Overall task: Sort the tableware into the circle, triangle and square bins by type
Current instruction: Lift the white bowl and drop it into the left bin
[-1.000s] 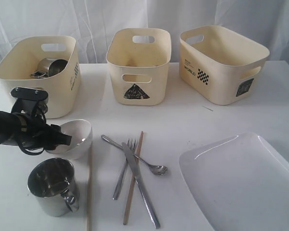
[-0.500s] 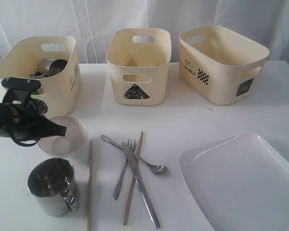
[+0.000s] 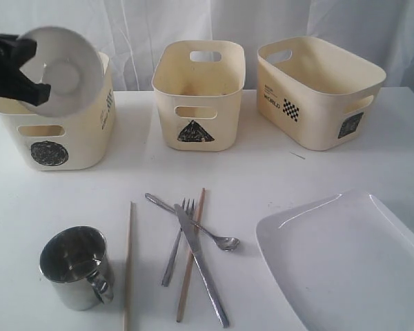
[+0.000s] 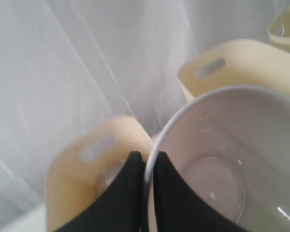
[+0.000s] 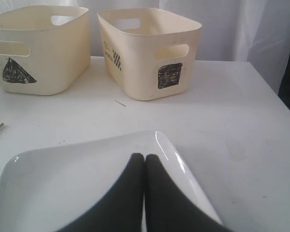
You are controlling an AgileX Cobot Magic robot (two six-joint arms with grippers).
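**Operator:** What has my left claw got?

**Spotter:** Your left gripper [image 4: 148,157] is pinched narrow on the rim of the round white bowl [image 3: 62,69], with one black finger inside the hollow and one outside. The bowl is up off the white table [image 3: 262,172] and tipped on edge, its hollow facing the exterior camera. In that view it sits in front of the top rim of the cream plastic bin with the circle sticker [image 3: 83,134].

**Operator:** And my right?

**Spotter:** Your right gripper [image 5: 144,158] has its fingers pressed together with nothing between them. It is over the large white squarish plate [image 5: 63,188]; it does not touch the plate.

**Operator:** Where is everything else?

**Spotter:** The shiny steel mug [image 3: 74,265] stands upright at the front left, with a wooden chopstick [image 3: 127,276] just beside it. In the middle, the steel fork [image 3: 174,252], steel knife [image 3: 205,276] and steel spoon [image 3: 228,243] lie crossed over one another with the second wooden chopstick [image 3: 182,303]. At the back, the cream bin with the triangle sticker [image 3: 214,103] and the cream bin with the checkered sticker [image 3: 317,117] stand apart from each other.
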